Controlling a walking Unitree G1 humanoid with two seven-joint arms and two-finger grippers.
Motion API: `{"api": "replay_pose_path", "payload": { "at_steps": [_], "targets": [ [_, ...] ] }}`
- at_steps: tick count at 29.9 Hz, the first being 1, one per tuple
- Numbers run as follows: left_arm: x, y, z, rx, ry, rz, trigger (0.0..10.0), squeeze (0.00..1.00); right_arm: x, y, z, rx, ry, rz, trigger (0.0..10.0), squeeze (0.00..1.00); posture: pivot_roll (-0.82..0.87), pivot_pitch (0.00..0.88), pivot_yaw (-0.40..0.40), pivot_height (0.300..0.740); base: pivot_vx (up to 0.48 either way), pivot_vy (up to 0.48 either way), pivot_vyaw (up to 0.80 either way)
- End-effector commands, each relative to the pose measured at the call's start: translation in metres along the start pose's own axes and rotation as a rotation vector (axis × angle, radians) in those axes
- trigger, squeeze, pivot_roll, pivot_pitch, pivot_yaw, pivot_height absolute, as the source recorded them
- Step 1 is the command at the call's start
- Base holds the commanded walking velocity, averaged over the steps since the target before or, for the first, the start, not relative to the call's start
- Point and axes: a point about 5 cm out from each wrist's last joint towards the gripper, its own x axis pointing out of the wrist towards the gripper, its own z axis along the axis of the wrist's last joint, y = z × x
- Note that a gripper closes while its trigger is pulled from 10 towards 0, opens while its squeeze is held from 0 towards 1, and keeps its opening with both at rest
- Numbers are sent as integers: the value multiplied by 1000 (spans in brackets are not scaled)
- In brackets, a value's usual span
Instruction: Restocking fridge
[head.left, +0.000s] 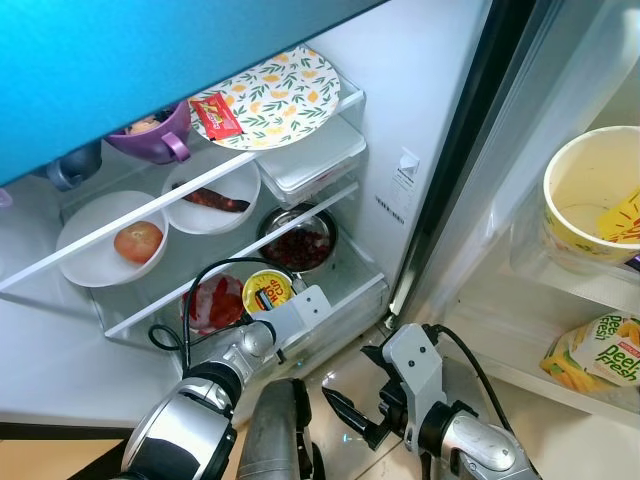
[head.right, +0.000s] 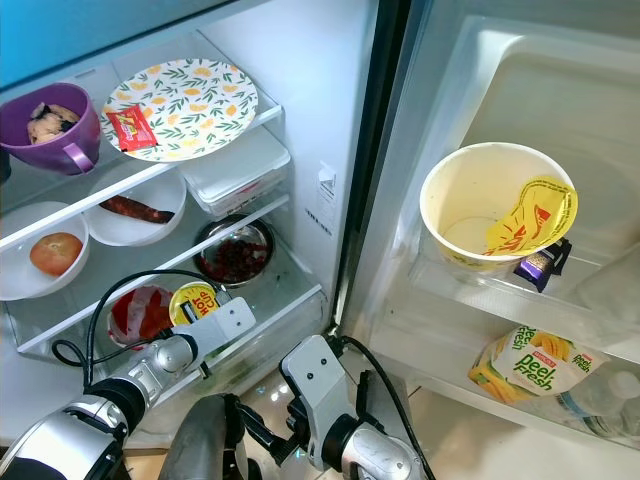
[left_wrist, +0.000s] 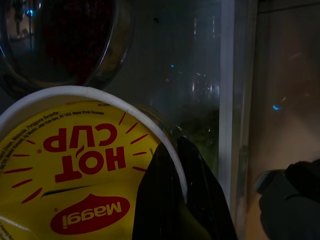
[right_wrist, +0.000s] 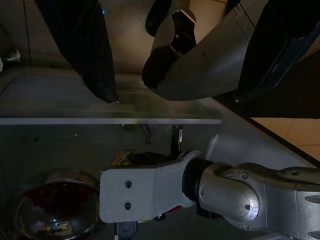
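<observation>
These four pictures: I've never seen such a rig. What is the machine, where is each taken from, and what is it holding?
A humanoid robot stands at an open fridge. Two pictures come from its head, looking down; two from cameras on its wrists. The left gripper is shut on the rim of a yellow noodle cup on the lower shelf, beside a steel bowl of red food. The right gripper hangs open, holding nothing. Higher shelves carry a patterned plate, a purple mug and white bowls. The door holds an opened cup.
</observation>
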Motion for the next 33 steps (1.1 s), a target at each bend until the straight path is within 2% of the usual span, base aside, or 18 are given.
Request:
{"api": "replay_pose_path", "payload": {
  "at_steps": [1, 8, 18, 29, 31, 32, 33],
  "targets": [
    [-3, -3, -14, -57, 45, -7, 10000, 0, -4, 4, -3, 23, 17, 8, 10000, 0, -206, 382, 37, 582, 0, 0, 0],
    [-3, -7, -17, -128, 51, -30, 10000, 0, -4, 8, 1, 24, -4, 22, 10000, 0, -209, 382, 34, 582, 0, 0, 0],
    [-4, -10, -23, -146, 80, -40, 10000, 0, -8, 6, -5, -10, 40, -18, 10000, 0, -219, 385, 29, 582, 0, 0, 0],
    [-5, -9, -26, -176, 87, -36, 10000, 0, -7, 3, -2, -13, 34, -50, 10000, 0, -218, 386, 30, 582, 0, 0, 0],
    [-5, -9, -26, -180, 88, -37, 10000, 27, -7, 2, -2, -13, 32, -52, 10000, 0, -218, 386, 30, 582, 0, 0, 0],
    [-5, -9, -27, -186, 88, -36, 10000, 1000, -7, 2, -1, -12, 27, -55, 10000, 0, -218, 386, 30, 582, 0, 0, 0],
    [-5, -9, -27, -186, 88, -36, 10000, 1000, -7, 2, -1, -12, 27, -55, 10000, 0, -218, 386, 30, 582, 0, 0, 0]
  ]
}}
